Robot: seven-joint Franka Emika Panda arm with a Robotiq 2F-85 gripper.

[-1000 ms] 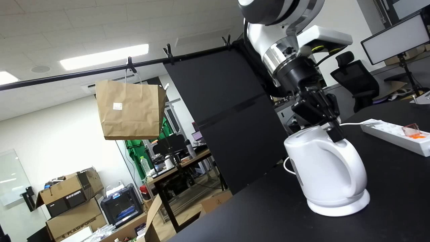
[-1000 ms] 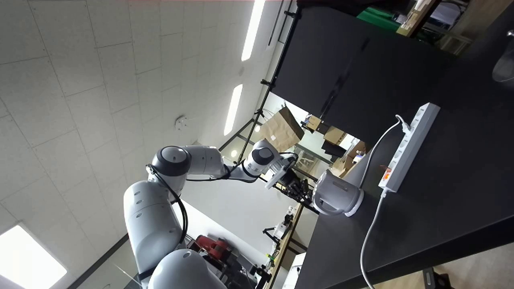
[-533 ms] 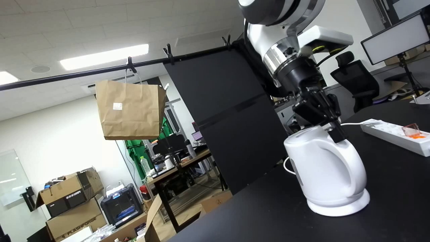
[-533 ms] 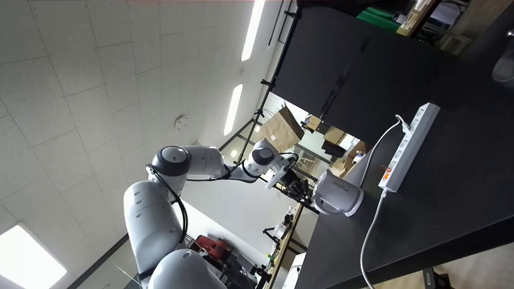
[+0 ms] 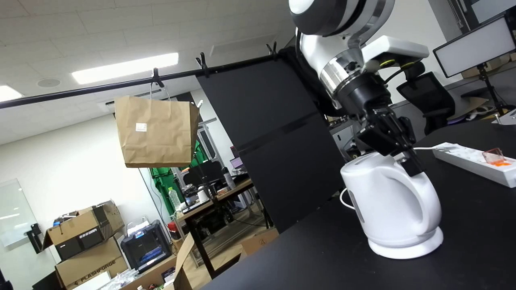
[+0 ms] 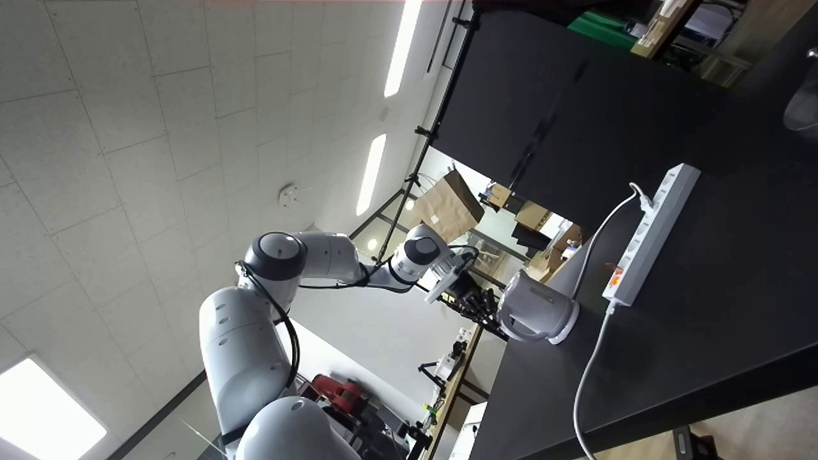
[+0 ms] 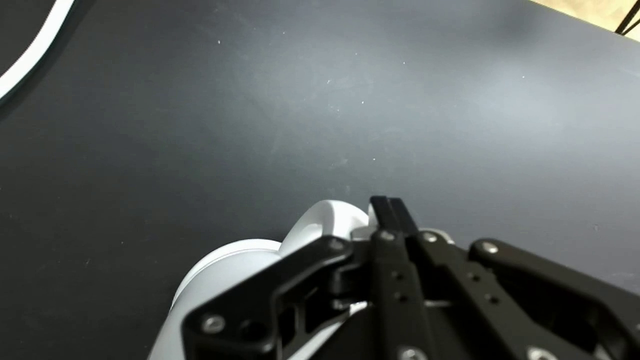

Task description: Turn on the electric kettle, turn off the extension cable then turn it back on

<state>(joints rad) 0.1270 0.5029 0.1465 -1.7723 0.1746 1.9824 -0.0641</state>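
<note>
The white electric kettle (image 5: 387, 205) stands upright on its round base on the dark table, in both exterior views (image 6: 537, 303). Part of its body and its handle (image 7: 345, 217) show in the wrist view. My gripper (image 5: 414, 167) is shut and empty, with its fingertips together (image 7: 387, 202). It points down at the top of the kettle handle and looks to touch it. The kettle's switch is hidden. The white extension cable (image 5: 471, 161) lies beside the kettle in both exterior views (image 6: 652, 236). Its orange switch (image 6: 615, 276) is at one end. The strip's body is out of the wrist view.
A white cord (image 6: 597, 236) runs from the kettle to a plug in the strip. Another white cord (image 6: 591, 377) leaves the strip's switch end over the table edge. A white cord (image 7: 37, 47) also crosses the wrist view's corner. A black panel (image 6: 575, 115) stands behind the table.
My shut gripper has moved a little down and toward the back of the kettle handle in the last half second. The kettle shows at most a tiny shift. The extension cable has not moved.
</note>
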